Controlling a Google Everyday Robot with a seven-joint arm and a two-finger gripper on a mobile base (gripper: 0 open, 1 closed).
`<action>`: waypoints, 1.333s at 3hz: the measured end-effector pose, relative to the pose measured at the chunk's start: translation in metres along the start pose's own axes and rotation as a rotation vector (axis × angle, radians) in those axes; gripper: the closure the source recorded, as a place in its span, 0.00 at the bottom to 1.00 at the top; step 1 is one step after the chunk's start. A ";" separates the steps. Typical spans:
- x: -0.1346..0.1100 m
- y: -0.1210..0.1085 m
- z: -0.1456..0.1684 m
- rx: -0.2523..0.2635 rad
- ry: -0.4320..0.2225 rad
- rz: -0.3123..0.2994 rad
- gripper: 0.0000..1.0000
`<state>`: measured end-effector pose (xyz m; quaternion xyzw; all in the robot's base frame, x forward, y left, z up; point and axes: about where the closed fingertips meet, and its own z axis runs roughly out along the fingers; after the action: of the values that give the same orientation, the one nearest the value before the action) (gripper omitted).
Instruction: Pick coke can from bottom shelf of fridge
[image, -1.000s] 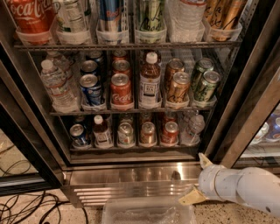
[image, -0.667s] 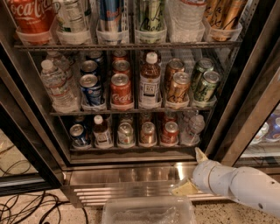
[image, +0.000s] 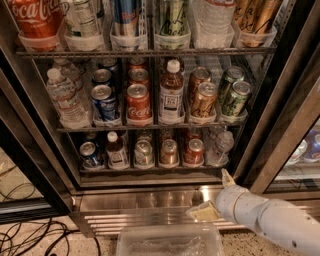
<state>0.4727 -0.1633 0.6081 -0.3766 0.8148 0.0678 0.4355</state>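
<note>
The fridge (image: 150, 197) stands open in front of me. On its bottom shelf (image: 150, 169) a red coke can (image: 194, 151) sits in the fifth lane from the left, between a brownish can (image: 169, 152) and a clear water bottle (image: 220, 146). My gripper (image: 215, 195) comes in from the lower right on a white arm. It is below and slightly right of the coke can, in front of the steel sill, apart from the can. It is open and empty, with one cream fingertip (image: 227, 178) pointing up and the other (image: 202, 212) lower left.
The bottom shelf also holds a blue can (image: 90, 152), a small bottle (image: 116, 150) and a silver can (image: 143, 152). Another red can (image: 138, 102) is on the middle shelf. A clear plastic bin (image: 170, 242) lies below the ribbed grille (image: 125, 220). Cables (image: 30, 235) lie at the left; the door frame (image: 285, 130) stands at the right.
The gripper has moved left and a little up, closer to the fridge's sill below the bottom shelf. The cans and bottles have not moved.
</note>
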 end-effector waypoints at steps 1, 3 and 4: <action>-0.002 0.004 0.006 0.105 -0.143 0.168 0.00; -0.032 -0.008 0.011 0.312 -0.351 0.277 0.00; -0.033 -0.021 0.006 0.366 -0.362 0.287 0.00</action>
<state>0.5019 -0.1578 0.6339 -0.1545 0.7674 0.0466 0.6206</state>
